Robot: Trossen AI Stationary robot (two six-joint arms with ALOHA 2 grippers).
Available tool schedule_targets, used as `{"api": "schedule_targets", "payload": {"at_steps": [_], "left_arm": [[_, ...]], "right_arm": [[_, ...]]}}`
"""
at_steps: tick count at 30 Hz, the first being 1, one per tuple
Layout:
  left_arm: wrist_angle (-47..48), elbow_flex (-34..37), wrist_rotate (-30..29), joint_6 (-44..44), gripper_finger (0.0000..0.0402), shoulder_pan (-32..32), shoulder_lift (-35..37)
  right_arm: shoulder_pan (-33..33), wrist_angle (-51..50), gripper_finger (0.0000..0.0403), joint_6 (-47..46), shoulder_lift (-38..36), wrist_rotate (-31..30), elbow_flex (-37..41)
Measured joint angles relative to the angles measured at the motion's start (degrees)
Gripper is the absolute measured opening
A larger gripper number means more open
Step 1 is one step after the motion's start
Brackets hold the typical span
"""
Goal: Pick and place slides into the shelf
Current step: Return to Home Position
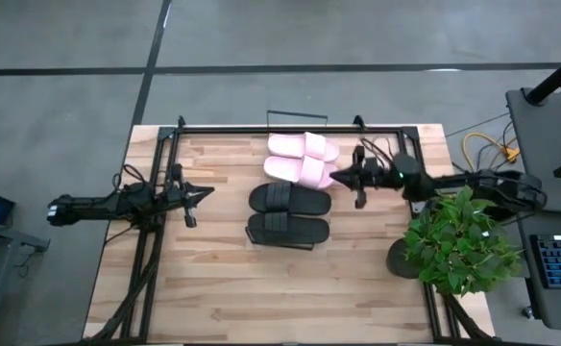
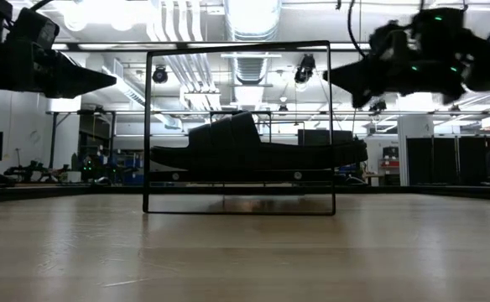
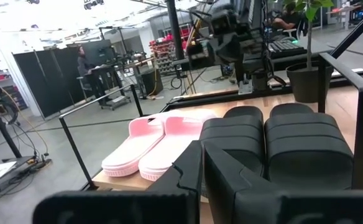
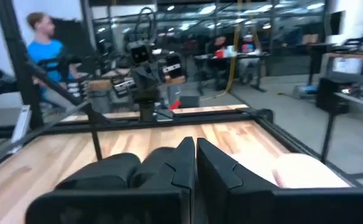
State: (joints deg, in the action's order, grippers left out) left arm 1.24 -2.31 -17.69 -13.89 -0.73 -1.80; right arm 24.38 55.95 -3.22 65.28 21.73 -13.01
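Wooden counter, its shelf bearing four slides, long axes arm-to-arm; narrow, empty right claw just beside them, narrow, empty left claw well apart.

No readable text, label or number anywhere.

A: L arm?
B: Stretched out level, high up. L tool points inward, closed, empty.
A: R arm?
B: Mirrors it, also high. R tool closed, empty, facing L.
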Motion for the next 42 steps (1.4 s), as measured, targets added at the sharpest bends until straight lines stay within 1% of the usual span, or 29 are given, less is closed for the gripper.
{"api": "schedule_targets", "payload": {"at_steps": [2,4,9,12,15,18,22,23,26,28,32,36,38,40,42], "left_arm": [[-0.23,0.03,-0.20,0.00,0.0000,0.00,-0.01],[-0.27,0.03,-0.29,0.00,0.0000,0.00,0.04],[-0.85,0.10,-0.30,0.00,0.0000,0.00,0.14],[-1.16,0.10,-0.40,0.02,0.0000,-0.02,0.13],[-1.22,0.10,-0.83,0.02,0.0000,-0.02,0.15],[-1.46,0.10,-1.03,0.00,0.0000,0.00,0.15],[-2.17,0.10,-0.52,0.13,0.0000,0.00,0.10],[-2.17,0.10,-0.28,0.35,0.0000,-0.02,0.10],[-2.14,0.10,1.05,1.43,0.0000,0.00,0.10],[-2.14,0.10,1.36,1.53,0.0000,-0.02,0.10],[-2.05,0.10,1.39,1.54,0.0000,-0.02,0.10],[-1.19,0.10,2.36,1.55,0.0000,-0.03,0.09],[-0.82,-0.08,2.36,1.53,0.0000,-0.07,0.15],[1.38,-0.95,2.35,1.55,0.0000,-0.04,0.15],[3.36,-1.82,2.38,1.57,0.0000,-0.06,0.14]], "right_arm": [[-1.88,3.95,0.0009,0.10,-0.88,-4.39,3.96],[-3.33,5.73,0.0009,0.07,-3.31,-7.90,7.40],[-5.47,4.48,0.0009,-2.15,-11.51,-8.75,12.60],[-6.26,-4.61,0.0009,-0.49,-18.33,-8.29,12.52],[-7.68,-14.22,0.0009,0.38,-25.41,-9.94,12.52],[-10.85,-19.89,0.0009,0.98,-31.97,-10.22,12.50],[-16.37,-28.01,0.0009,1.54,-38.19,-16.77,12.50],[-17.79,-29.69,0.0008,1.71,-39.20,-17.42,12.50],[-21.88,-33.42,0.0009,1.77,-41.73,-19.49,12.50],[-24.76,-35.23,0.0009,2.12,-43.06,-22.57,12.50],[-30.12,-38.97,0.0009,2.67,-46.68,-30.79,12.50],[-34.96,-42.55,0.0008,3.09,-51.70,-35.10,12.50],[-36.73,-44.45,0.0008,4.24,-54.14,-39.14,12.50],[-37.26,-45.55,0.0008,5.82,-56.35,-40.61,12.50],[-37.08,-46.30,0.0008,5.84,-57.87,-40.06,12.50]]}}
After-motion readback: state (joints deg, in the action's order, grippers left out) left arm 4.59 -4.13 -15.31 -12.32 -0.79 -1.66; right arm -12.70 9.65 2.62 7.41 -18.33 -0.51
